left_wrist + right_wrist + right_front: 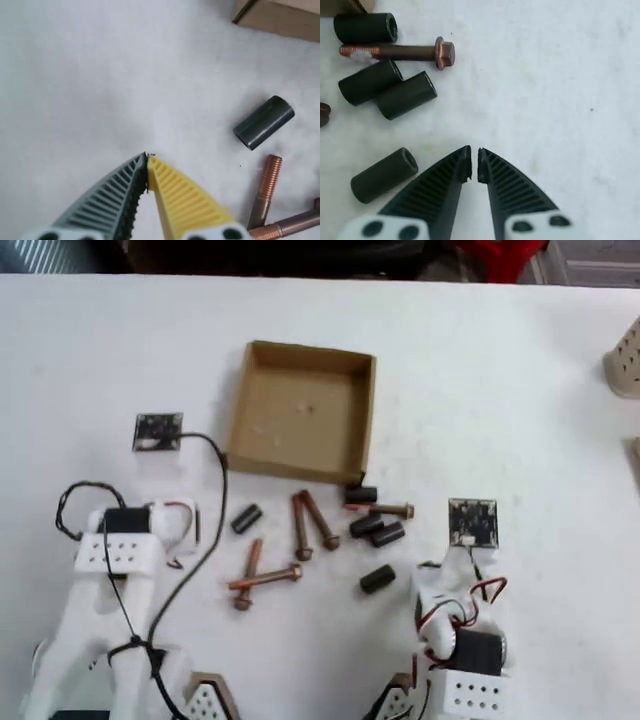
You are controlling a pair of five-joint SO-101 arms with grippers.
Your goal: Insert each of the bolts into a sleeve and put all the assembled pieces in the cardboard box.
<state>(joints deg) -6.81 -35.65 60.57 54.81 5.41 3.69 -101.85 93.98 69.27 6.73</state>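
- The left gripper (pixel 147 159), with one ribbed grey finger and one yellow, is closed tip to tip on nothing, low over the white table top (pixel 520 390).
- The right gripper (pixel 474 164), with two black ribbed fingers, is all but closed: a thin slit shows between the tips, and it holds nothing.
- Just beside the right gripper, a short black cylindrical sleeve (pixel 384 175) lies alone on its side.
- Nearer the left arm, a pair of copper-coloured flanged bolts (pixel 270 578) lie touching close to one end.
- Just beyond them, a second black sleeve (pixel 263 122) lies on its own, tilted.
- A narrow V of two more copper bolts (pixel 301 527) lies in the middle, heads toward the arms.
- Two black sleeves lying side by side (pixel 406 95) touch each other.
- Next beyond them is the fifth copper bolt (pixel 400 51), with the last black sleeve (pixel 365 27) just past it, close to the box wall.
- The shallow square cardboard box (pixel 300 462) stands open behind all the loose bolts and sleeves.
- A small black square circuit board (pixel 157 432) lies left of the box with a black cable (pixel 215 500) running from it, and a similar board (pixel 472 522) lies to the right.
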